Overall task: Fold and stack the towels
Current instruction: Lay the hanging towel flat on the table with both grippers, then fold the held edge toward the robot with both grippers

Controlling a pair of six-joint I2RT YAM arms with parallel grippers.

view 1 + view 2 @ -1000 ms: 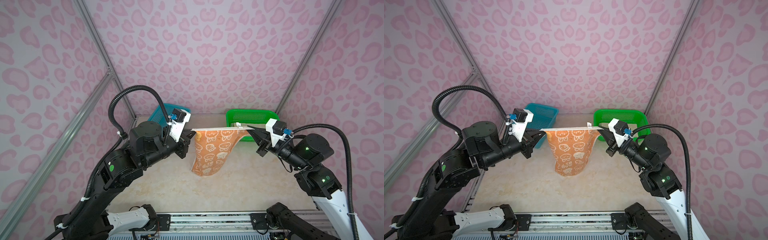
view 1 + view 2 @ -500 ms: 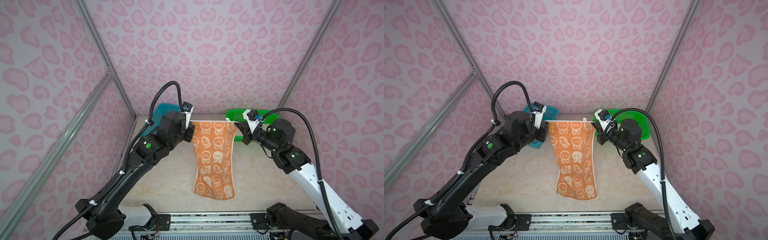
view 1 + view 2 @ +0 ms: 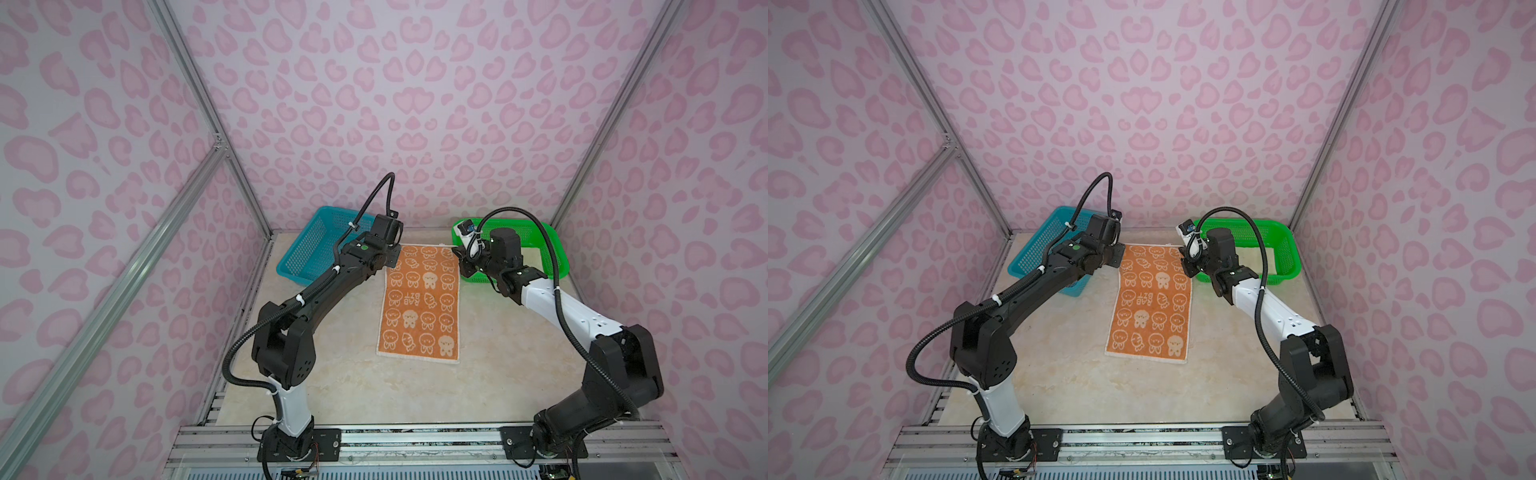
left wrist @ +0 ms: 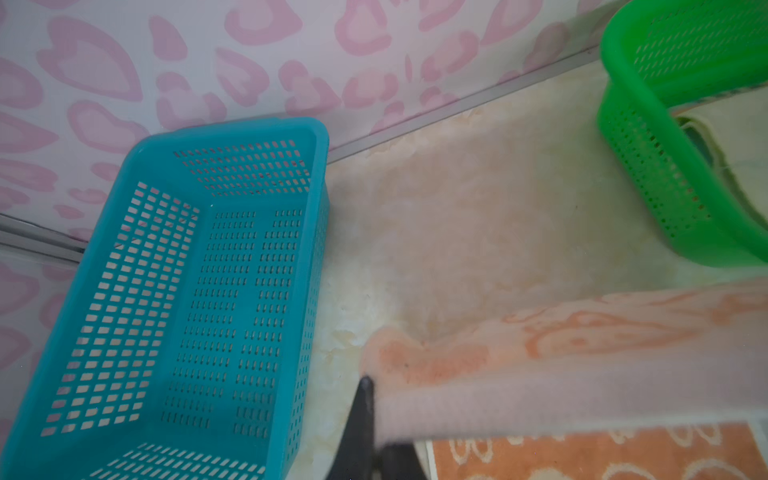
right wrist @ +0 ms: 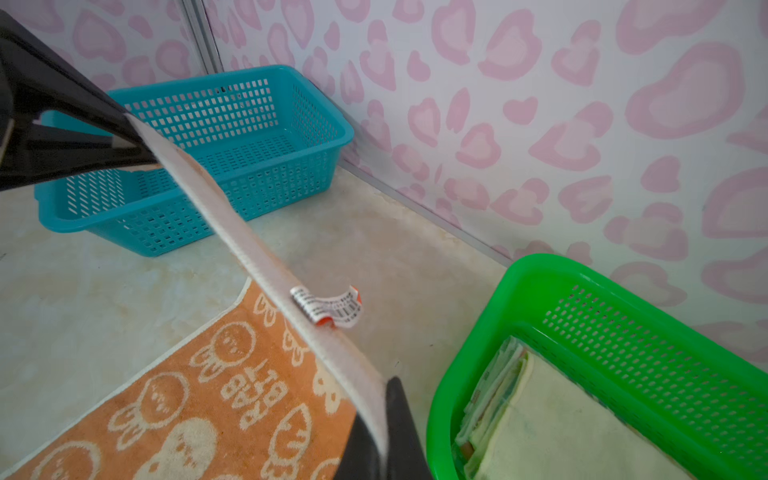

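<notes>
The blue basket (image 3: 307, 253) stands at the back left of the table (image 3: 353, 386). Just beside it the left gripper (image 4: 368, 388) is pinched closed on the far left corner of the orange rabbit towel (image 3: 419, 307). The towel lies flat down the middle, only its far edge lifted taut between the 2 grippers. The right gripper (image 5: 386, 399) is clamped on the far right corner. At back right, the green basket (image 3: 557, 249) holds folded towels (image 5: 557, 419).

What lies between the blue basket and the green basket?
The far end of the orange rabbit towel, in both top views; the left gripper and right gripper pinch its raised edge, as the right wrist view shows. Bare table beyond.
</notes>
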